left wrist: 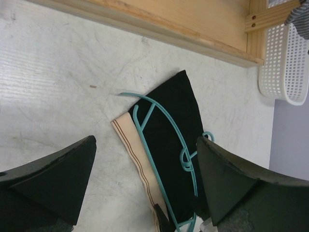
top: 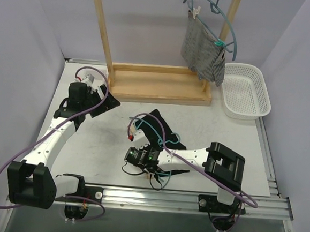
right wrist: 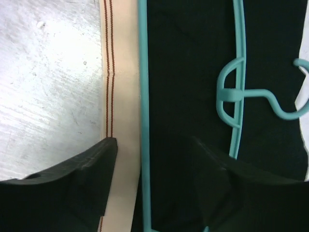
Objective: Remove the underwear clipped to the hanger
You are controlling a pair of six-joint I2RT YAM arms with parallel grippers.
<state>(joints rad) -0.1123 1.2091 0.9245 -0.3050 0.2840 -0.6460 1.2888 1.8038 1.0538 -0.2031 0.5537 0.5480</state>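
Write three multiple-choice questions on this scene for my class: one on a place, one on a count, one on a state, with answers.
1. The grey striped cloth underwear is: A) clipped to a teal plastic hanger on the wooden rack; B) folded in a box; C) on the floor.
2. Teal hangers in view: A) one; B) two; C) four.
3. The left gripper is: A) shut on cloth; B) shut on a hanger; C) open, empty.
Answers: A, it hangs clipped at the rack; B, a second teal hanger lies on the black tan-waistband underwear; C, its fingers stand wide apart.
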